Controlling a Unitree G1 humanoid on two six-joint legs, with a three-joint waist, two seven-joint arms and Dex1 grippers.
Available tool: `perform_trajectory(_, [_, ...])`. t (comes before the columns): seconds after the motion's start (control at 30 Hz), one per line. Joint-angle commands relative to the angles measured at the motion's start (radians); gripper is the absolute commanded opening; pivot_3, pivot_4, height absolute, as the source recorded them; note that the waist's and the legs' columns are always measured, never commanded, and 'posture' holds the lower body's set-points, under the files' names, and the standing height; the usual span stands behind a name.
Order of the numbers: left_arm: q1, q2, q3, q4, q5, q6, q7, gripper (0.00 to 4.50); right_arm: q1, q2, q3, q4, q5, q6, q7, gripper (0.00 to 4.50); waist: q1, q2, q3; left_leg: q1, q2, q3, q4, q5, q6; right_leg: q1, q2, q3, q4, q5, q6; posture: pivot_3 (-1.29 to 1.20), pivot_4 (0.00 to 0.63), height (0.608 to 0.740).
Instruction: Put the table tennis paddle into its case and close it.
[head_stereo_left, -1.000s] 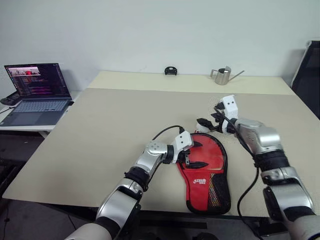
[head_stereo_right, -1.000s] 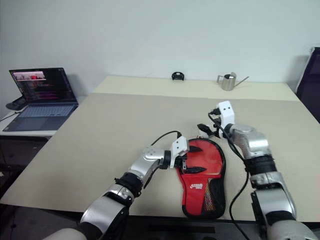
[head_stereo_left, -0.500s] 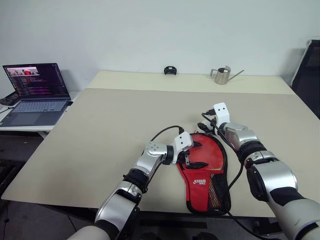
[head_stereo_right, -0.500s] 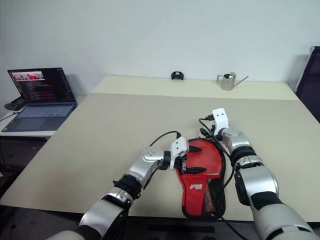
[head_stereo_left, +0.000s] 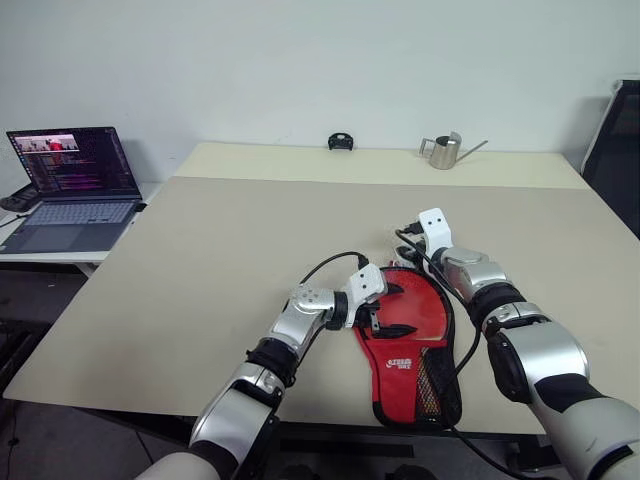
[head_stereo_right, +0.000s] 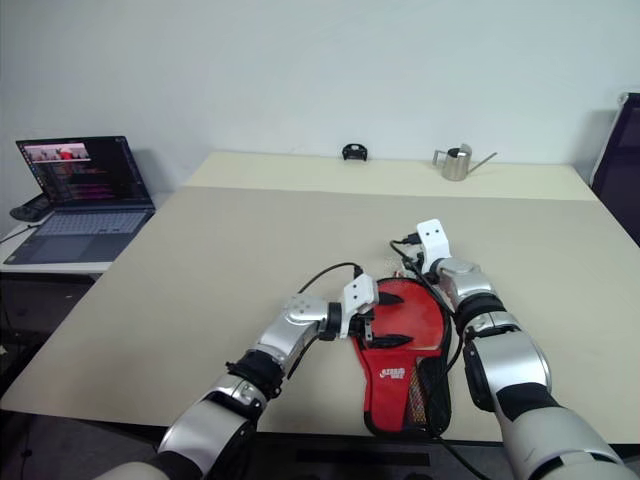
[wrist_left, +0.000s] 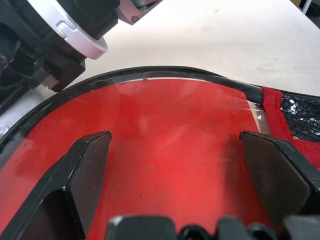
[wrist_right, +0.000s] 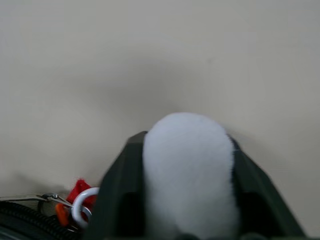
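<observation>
The case (head_stereo_left: 412, 345) lies flat on the table (head_stereo_left: 200, 270), red logo side up, its round end just below and between the 2 end effectors. No paddle is separately visible, and I cannot tell whether the red sheen inside the black edging in the left wrist view is its rubber face or the pouch fabric — so the insertion looks done but is not certain. The left end effector (wrist_left: 175, 165) hovers over the round end with its fingers (wrist_left: 87, 165) spread wide, gripping nothing. The right end effector (wrist_right: 186, 175) sits at the far rim of the case, just beyond the left one, its fingers pinched on the white fluffy ball (wrist_right: 187, 170); a small ring (wrist_right: 82, 212) and red tag beside the zip edge suggest the ball is the zipper pull. What remains, by my reading, is the closing — drawing that pull round the edging.
</observation>
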Motion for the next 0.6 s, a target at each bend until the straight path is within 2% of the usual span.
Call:
perform_trajectory(0.03, [0.014, -0.009, -0.043, 0.063, 0.048, -0.001, 0.005, 4.5, 0.003, -0.009, -0.018, -0.027, -0.011, -0.014, -0.003, 0.77, 0.0, 0.0, 0.0, 0.0, 0.0, 0.0, 0.0, -0.001, 0.001, 0.0, 0.0, 0.0, 0.0, 0.0, 0.0, 0.0, 0.15, 0.74])
perform_trajectory(0.17, [0.005, -0.013, -0.054, 0.101, 0.064, -0.018, 0.007, 4.5, 0.003, -0.025, -0.022, -0.044, -0.011, -0.016, -0.006, 0.55, 0.001, 0.001, -0.001, 0.001, 0.0, 0.0, 0.0, -0.001, 0.001, 0.0, 0.0, 0.0, 0.001, 0.0, 0.0, 0.0, 0.15, 0.74])
perform_trajectory(0.37, [-0.01, -0.019, -0.062, 0.164, 0.085, -0.037, 0.022, 4.5, 0.04, -0.097, -0.026, -0.14, -0.009, 0.009, 0.018, 0.54, 0.005, 0.001, -0.001, 0.0, -0.001, 0.0, 0.001, -0.001, 0.001, 0.001, -0.001, 0.0, 0.0, 0.0, 0.0, 0.0, 0.15, 0.74])
perform_trajectory(0.6, [-0.031, -0.026, -0.068, 0.219, 0.104, -0.043, 0.035, 4.5, 0.2, -0.204, -0.04, -0.454, 0.017, 0.167, 0.08, 0.54, 0.012, 0.002, -0.002, 0.0, -0.002, -0.001, 0.001, -0.001, 0.002, 0.002, -0.001, -0.001, 0.0, 0.0, 0.0, 0.0, 0.15, 0.74])
